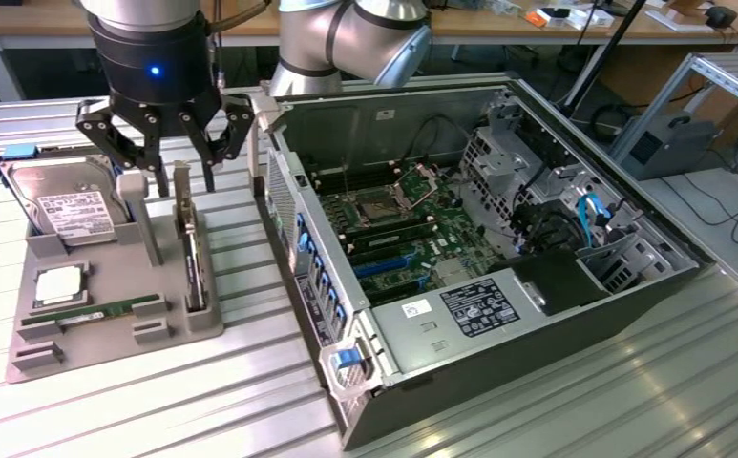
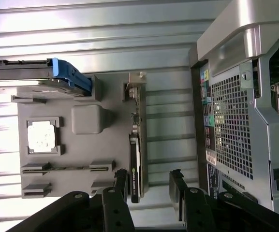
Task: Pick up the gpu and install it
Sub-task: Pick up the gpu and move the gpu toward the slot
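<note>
The gpu is a thin black card with a silver bracket, standing on edge in a slot at the right side of the grey holder tray. In the wrist view the gpu appears edge-on from above. My gripper hangs open just above the card's far end, holding nothing. In the wrist view one black fingertip lies beside the card's end, the other stands off toward the case, and the gripper is offset to the case side of the card.
The open computer case lies at the exterior view's right, motherboard exposed with blue slots. The tray also holds a hard drive, a processor and a green memory stick. The case's rear panel stands close to the tray.
</note>
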`<state>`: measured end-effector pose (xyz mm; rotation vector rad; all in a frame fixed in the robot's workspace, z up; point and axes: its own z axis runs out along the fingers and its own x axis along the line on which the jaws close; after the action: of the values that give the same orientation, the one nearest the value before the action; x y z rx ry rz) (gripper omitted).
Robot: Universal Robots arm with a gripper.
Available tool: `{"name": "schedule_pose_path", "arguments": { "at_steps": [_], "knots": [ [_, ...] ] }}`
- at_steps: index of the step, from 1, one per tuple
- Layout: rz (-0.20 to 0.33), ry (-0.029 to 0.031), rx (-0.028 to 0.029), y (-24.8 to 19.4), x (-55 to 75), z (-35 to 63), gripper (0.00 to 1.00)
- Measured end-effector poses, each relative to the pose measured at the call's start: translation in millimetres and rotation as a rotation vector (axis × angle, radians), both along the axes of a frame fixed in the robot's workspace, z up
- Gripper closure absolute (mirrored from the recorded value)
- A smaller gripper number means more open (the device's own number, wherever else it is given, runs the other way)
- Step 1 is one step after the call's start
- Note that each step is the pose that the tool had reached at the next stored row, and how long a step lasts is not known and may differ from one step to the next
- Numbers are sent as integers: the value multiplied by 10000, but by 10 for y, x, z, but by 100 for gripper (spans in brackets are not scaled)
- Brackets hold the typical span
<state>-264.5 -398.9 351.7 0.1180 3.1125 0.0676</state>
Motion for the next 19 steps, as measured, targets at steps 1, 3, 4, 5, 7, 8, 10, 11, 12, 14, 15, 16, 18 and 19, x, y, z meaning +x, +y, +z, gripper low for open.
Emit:
{"name": "schedule_pose_path", "arguments": {
  "at_steps": [1, 3, 4, 5, 7, 8, 10, 11, 12, 14, 15, 16, 18, 19],
  "knots": [
    [0, 0, 0, 0, 0, -7, 52],
    [0, 0, 0, 0, 0, -15, 52],
    [0, 1, 0, 0, 0, -20, 52],
    [0, 0, 0, 0, 0, -27, 52],
    [0, -1, 0, 0, 0, -46, 52],
    [0, 0, 0, 0, 0, -56, 52],
    [0, 0, 0, 0, 0, -71, 52],
    [0, 0, 0, 0, 0, -76, 52],
    [0, 0, 0, 0, 0, -83, 52],
    [0, -1, 0, 0, 0, -94, 52],
    [0, 0, 0, 0, 0, -100, 52],
    [0, 0, 0, 0, 0, -106, 52],
    [0, 0, 0, 0, 0, -128, 52],
    [0, 0, 0, 0, 0, -140, 52]
  ]
}}
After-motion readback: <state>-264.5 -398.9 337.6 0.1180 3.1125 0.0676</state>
